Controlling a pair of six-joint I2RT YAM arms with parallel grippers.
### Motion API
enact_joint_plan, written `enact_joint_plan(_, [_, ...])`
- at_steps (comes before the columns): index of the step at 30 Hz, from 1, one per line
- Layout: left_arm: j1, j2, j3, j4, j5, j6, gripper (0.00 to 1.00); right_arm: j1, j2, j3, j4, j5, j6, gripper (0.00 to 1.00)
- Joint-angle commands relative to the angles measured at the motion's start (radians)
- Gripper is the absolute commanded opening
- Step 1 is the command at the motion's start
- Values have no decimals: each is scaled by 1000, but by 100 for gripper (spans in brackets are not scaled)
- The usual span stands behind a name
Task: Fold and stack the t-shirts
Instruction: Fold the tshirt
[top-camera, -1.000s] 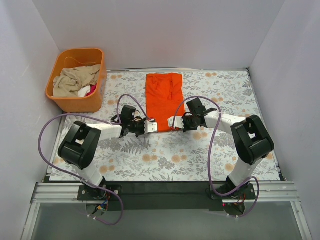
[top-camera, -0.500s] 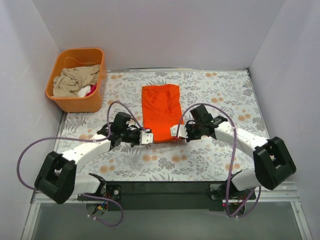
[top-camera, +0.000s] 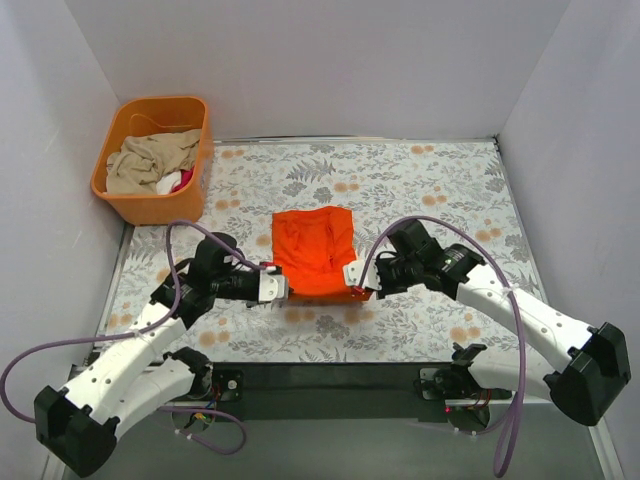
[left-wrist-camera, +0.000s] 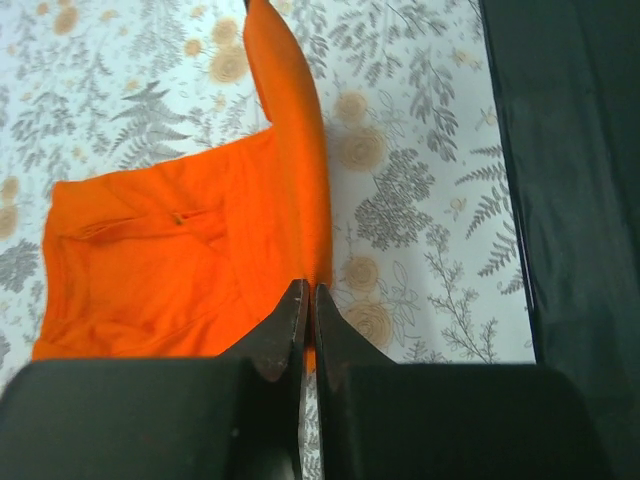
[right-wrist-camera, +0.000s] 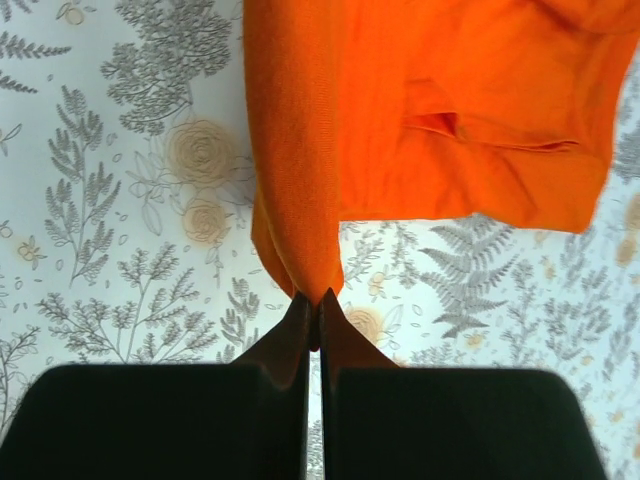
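A bright orange-red t-shirt (top-camera: 313, 248) lies on the floral tablecloth (top-camera: 440, 190), its near edge lifted between both grippers. My left gripper (top-camera: 283, 288) is shut on the shirt's near left corner; the left wrist view shows the cloth (left-wrist-camera: 190, 250) pinched between the closed fingertips (left-wrist-camera: 288, 318). My right gripper (top-camera: 352, 280) is shut on the near right corner; the right wrist view shows the cloth (right-wrist-camera: 420, 100) hanging from its closed fingertips (right-wrist-camera: 340, 335). More cloth, beige and a bit of red (top-camera: 150, 160), lies in the tub.
A rigid orange plastic tub (top-camera: 125, 205) stands at the far left, off the tablecloth's corner. White walls close in the left, back and right. The black mounting rail (top-camera: 330, 378) runs along the near edge.
Both grippers have pulled the shirt's near edge toward the arm bases. The shirt slid nearer and now looks shorter, with its near part drawn up.
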Motion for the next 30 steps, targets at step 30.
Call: enact_joint_plan(30, [393,658,350,399,43,-80,0,-281,785,806,-28,-65,-156,1])
